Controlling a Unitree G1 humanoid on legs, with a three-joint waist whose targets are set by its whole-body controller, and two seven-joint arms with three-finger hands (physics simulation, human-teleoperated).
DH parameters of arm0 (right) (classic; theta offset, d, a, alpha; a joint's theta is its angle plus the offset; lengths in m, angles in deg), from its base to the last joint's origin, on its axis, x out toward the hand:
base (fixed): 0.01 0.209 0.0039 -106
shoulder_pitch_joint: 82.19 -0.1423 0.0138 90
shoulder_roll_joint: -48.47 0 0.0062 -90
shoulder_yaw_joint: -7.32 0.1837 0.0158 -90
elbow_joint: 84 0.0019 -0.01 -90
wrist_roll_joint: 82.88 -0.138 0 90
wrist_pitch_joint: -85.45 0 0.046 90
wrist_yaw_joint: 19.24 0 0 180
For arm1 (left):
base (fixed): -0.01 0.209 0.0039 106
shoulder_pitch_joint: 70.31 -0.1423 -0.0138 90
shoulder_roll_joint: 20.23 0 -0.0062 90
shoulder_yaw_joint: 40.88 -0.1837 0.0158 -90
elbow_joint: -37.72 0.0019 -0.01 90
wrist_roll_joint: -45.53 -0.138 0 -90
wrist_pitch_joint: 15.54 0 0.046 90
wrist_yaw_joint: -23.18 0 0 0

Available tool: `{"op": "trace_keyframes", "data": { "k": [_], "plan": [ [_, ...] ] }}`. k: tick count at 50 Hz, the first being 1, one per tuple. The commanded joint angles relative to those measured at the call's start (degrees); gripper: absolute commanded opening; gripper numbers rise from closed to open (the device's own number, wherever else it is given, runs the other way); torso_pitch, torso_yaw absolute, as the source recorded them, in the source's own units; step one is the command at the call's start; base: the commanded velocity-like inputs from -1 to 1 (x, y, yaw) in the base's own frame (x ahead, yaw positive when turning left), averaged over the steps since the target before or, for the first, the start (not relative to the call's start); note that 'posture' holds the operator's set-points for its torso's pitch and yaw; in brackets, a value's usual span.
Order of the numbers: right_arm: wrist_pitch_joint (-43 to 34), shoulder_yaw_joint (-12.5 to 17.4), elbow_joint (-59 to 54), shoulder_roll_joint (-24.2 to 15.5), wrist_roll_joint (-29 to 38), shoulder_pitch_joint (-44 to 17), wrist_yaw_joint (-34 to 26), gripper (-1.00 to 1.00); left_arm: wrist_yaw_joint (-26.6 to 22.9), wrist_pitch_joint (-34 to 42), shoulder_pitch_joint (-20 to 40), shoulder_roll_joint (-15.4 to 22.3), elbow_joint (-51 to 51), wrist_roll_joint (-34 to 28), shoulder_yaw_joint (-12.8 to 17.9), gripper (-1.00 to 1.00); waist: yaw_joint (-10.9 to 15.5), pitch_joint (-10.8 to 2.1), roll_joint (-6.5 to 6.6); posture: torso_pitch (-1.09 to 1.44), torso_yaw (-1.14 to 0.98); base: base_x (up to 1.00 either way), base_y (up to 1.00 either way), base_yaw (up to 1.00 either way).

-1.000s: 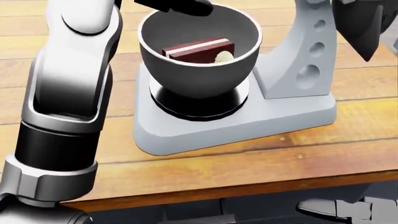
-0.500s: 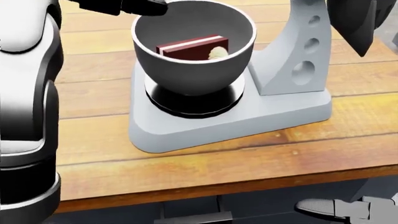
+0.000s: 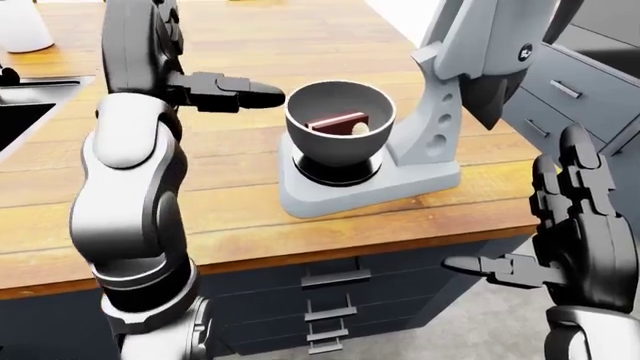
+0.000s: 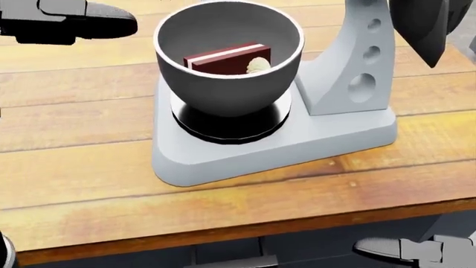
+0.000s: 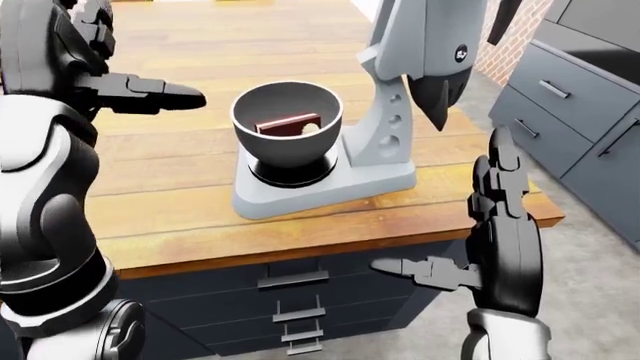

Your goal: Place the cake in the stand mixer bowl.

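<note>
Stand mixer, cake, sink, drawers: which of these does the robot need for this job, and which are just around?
Part of the job:
cake, lying in the bowl
bowl
stand mixer
left hand, open beside the bowl

Just around:
sink
drawers
right hand, open, below the counter edge

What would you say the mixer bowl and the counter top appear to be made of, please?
The mixer bowl looks like dull grey metal with a matte finish and a pale rim, though a simulator's render leaves that open. The counter top looks like varnished wood: warm orange-brown planks with visible grain, seams and a soft sheen.
</note>
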Motion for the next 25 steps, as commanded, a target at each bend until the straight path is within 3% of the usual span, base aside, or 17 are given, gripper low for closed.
{"op": "trace_keyframes", "data": {
  "k": [1,25],
  "plan": [
    [1.5,-0.2,1.7,-0.3,0.2,-0.8,0.3,1.00,0.9,-0.3,0.6,0.7,-2.9,1.2,0.0,1.00,0.0,-1.06,0.01,0.00,0.00,0.00,0.00,0.00],
    [1.5,-0.4,1.9,-0.3,0.4,-0.7,0.3,1.00,3.1,1.6,-6.6,4.1,-8.3,6.6,3.3,1.00,0.1,-1.05,0.36,0.00,0.00,0.00,0.00,0.00]
  ]
}}
